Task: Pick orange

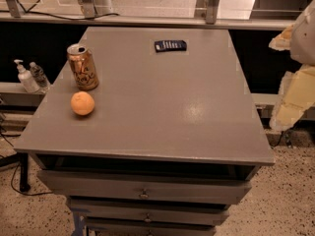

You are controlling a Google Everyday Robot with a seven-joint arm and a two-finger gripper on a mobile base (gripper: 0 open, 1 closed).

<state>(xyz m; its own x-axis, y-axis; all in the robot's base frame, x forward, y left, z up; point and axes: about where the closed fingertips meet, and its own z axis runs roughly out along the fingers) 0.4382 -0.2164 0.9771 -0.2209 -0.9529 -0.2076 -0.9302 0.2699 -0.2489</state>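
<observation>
The orange (82, 103) lies on the left side of a grey cabinet top (162, 112), closer to the front edge than anything else on it, resting alone with bare surface all round it. Below that front edge, nearest the camera, 3 grey drawer fronts (142, 188) step down one under another, with small metal knobs at the middle of the upper 2, and a speckled floor (290, 195) shows on either side. Just behind the orange, slightly to its left and not touching it, stands a copper-coloured drink can (83, 67) – upright, its top opened. The gripper (294, 95) is far off to the right, past the right edge of the cabinet top and well apart from the orange; only pale cream and white parts of it show at the border of the view, so I cannot tell whether it is wide or narrow, and nothing is seen held in it. Farther back, near the far edge and a little right of the middle, a dark blue packet (170, 45) lies flat. Off to the left, on a lower ledge beside the cabinet, stand 2 small bottles – a white pump bottle (24, 78) and a clear bottle (38, 75) beside it. Beyond the cabinet a pale rail (147, 19) runs across the whole width.
</observation>
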